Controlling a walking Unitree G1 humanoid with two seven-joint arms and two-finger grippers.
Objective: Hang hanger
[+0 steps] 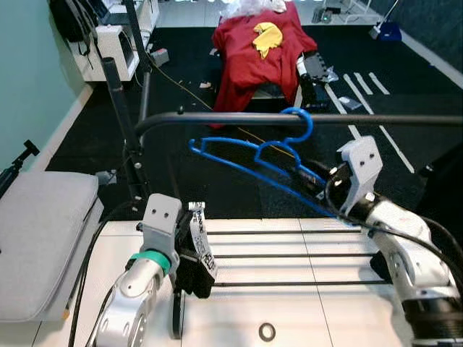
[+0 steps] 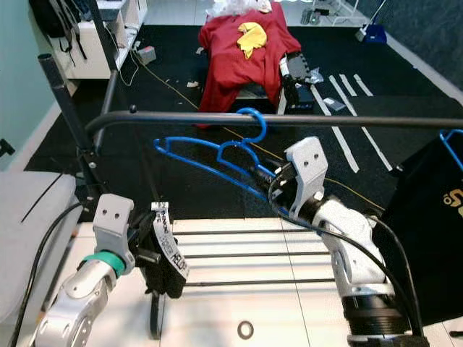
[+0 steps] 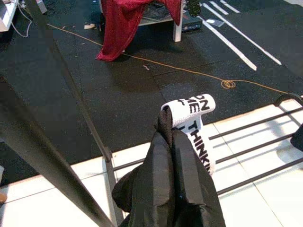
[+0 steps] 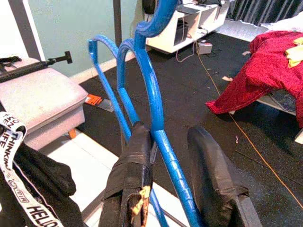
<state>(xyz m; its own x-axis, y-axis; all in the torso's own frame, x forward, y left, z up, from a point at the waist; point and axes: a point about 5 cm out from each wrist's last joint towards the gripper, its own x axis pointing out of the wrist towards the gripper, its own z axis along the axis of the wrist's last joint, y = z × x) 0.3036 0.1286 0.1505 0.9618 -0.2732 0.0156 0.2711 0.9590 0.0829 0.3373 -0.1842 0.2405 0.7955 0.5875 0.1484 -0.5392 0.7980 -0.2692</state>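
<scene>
1. Low in the left of the frame, the left gripper (image 1: pixel 194 269) is clenched on a bundle of black garment (image 3: pixel 170 189) with a white printed strap (image 2: pixel 168 246), held over the white tiled floor (image 1: pixel 289 318)
2. To the right, the right gripper (image 1: pixel 312 179) is open around a bar of the blue hanger (image 1: pixel 239 155), the fingers (image 4: pixel 130 175) either side of it
3. The hanger's hook is over the black rail (image 1: pixel 239 117) at mid-frame, the hanger body tilted
4. Farther back, upper centre, a red cloth (image 1: pixel 257 50) drapes over furniture on the dark floor
</scene>
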